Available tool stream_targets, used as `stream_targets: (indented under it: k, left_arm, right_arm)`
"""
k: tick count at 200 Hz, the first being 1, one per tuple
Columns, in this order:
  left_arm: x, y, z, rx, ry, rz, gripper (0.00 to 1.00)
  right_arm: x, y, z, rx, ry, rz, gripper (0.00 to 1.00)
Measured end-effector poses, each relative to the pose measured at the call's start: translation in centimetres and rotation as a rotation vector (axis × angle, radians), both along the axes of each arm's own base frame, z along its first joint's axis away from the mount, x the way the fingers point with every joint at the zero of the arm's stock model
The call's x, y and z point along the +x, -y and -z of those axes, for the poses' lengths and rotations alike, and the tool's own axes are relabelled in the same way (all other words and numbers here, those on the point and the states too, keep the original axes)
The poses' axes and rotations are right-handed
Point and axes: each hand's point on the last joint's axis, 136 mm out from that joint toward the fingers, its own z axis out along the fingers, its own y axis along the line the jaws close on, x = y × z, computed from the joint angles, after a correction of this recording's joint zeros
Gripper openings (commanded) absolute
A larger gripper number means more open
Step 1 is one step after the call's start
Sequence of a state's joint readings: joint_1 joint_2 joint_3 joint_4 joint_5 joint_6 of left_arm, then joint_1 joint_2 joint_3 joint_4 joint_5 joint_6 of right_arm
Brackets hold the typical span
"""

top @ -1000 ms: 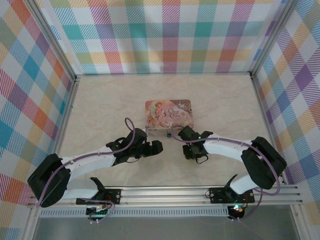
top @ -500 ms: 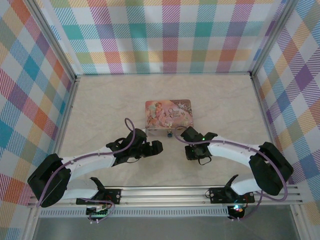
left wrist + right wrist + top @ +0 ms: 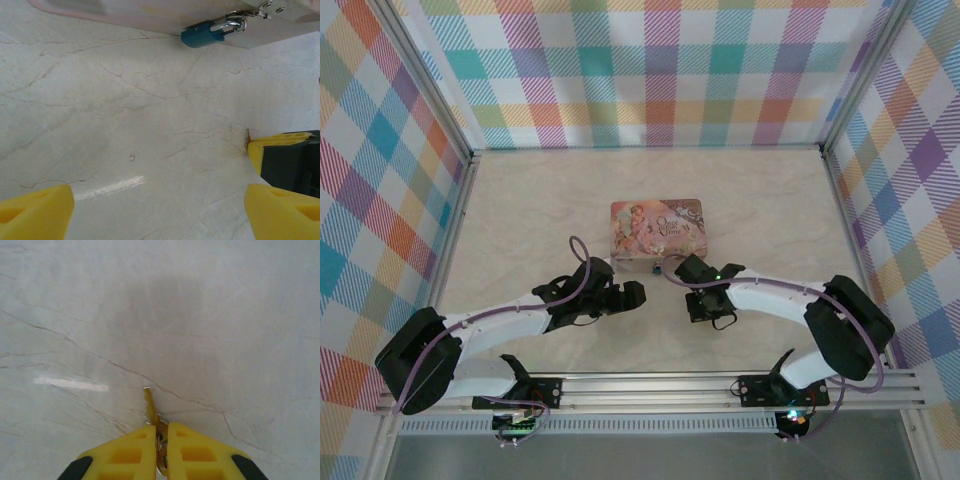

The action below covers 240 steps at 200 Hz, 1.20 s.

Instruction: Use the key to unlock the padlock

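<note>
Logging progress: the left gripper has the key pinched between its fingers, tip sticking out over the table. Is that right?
No: the right gripper has the key pinched between its fingers, tip sticking out over the table, as the right wrist view shows. The left gripper stands open, holding nothing.

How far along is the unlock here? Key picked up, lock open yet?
Done: the right gripper is shut on the key, whose blade pokes out past the fingertips. In hand: the key is held over bare table, not yet at the lock. Left: the padlock hangs closed on the pink tin's latch with no key in it, so inserting and turning remain. The left gripper is open and holds nothing.
</note>
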State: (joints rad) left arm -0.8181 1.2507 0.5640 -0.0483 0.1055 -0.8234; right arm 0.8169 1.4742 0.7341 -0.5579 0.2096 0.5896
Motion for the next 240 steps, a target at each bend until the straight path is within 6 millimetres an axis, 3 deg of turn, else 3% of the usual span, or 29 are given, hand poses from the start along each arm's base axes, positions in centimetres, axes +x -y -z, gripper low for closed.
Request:
stream_targets:
  k: [56,120,157,196,222,240]
  left_arm:
    - [0.1,-0.3,0.2,0.01,0.003,-0.013,0.88]
    - [0.4,-0.6,-1.6,0.0,0.047,-0.026,0.89]
    - [1.3,0.2,-5.9,-0.075,0.135,-0.015,0.89]
    - [1.9,2.3,-11.9,-0.212,0.225,0.031,0.77]
    - [2.2,4.3,-15.3,-0.314,0.253,0.081,0.73]
    - [2.4,5.7,-16.3,-0.37,0.245,0.106,0.73]
  right_arm:
    - [0.2,-1.2,-0.9,0.043,0.024,-0.023,0.0]
    - [1.8,-2.8,-9.1,0.243,0.248,-0.09,0.0]
    - [2.3,-3.4,-13.9,0.334,0.361,-0.122,0.0]
    - [2.5,-3.6,-18.7,0.423,0.476,-0.149,0.0]
    - [2.5,-3.8,-20.1,0.452,0.511,-0.163,0.0]
    - [2.6,-4.1,-20.6,0.471,0.519,-0.168,0.0]
